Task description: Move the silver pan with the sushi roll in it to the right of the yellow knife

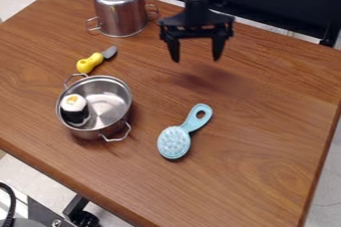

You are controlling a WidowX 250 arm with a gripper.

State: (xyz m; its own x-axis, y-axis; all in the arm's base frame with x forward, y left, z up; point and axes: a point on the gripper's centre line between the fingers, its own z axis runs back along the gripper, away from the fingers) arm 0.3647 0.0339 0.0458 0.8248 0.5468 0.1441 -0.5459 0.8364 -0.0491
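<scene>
Hairbrush (pixel 174 142), light blue, lies flat on the brown wood table (pixel 266 171), right of the open pot and toward the camera from the gripper (pixel 196 60). Dotted oval head faces up and sits at the lower left; handle slants to the upper right, with a hole near its rounded end. Gripper hangs above the far half of the table, fingers open, spread well apart and pointing down, raised off the surface; soft shadow on the wood below it. Of the items on the table, the brush's handle end is closest to the fingertips in this view. Steel pot no. 1 (pixel 121 9) stands upside down near the far left part of the table, base up, wire handles low on its sides. Steel pot no. 2 (pixel 110 102) stands upright left of the brush, open top, one wire handle toward the upper left, other toward the lower right. Sushi-like piece (pixel 74 107), white top with an orange-yellow patch, dark side, sits inside it against the left wall. Small knife (pixel 91 62) lies between the two pots, yellow handle at lower left, short grey blade toward the upper right.
</scene>
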